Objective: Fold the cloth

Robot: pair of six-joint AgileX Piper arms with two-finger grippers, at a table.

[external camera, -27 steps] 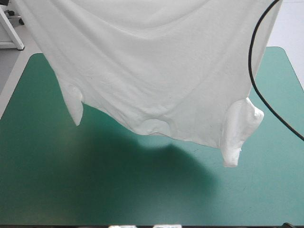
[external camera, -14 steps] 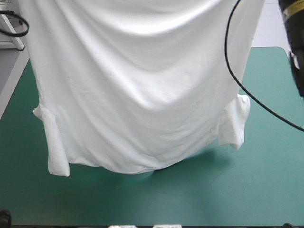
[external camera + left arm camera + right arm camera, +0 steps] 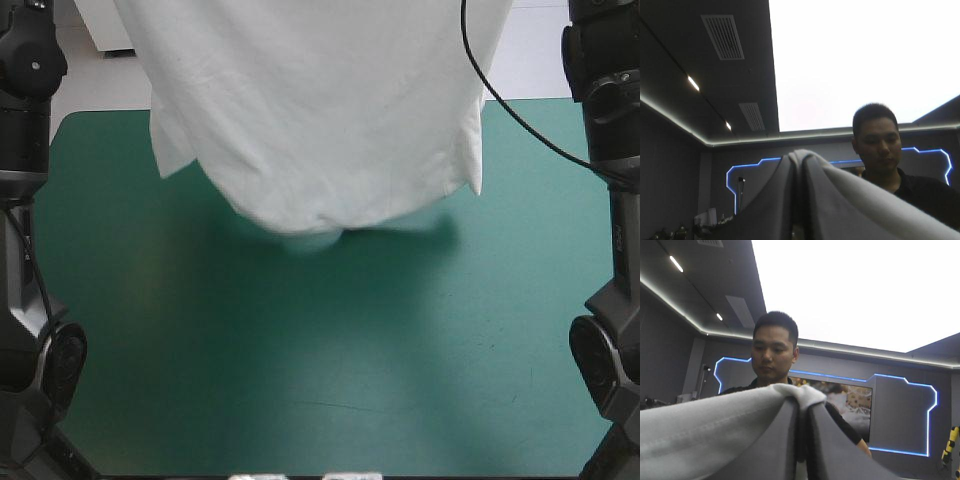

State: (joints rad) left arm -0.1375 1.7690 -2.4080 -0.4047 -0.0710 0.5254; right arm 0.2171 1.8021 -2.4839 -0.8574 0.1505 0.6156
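Over the teal-green table cover (image 3: 300,400), the white short-sleeved cloth T-shirt (image 3: 320,110) hangs lifted toward 12 o'clock. By my judgement 0 folds are made, and the laying flat and every fold remain. The left gripper (image 3: 797,159) and right gripper (image 3: 803,399) each clench its fabric. Earlier it hung nearer 6 o'clock and spread wider.
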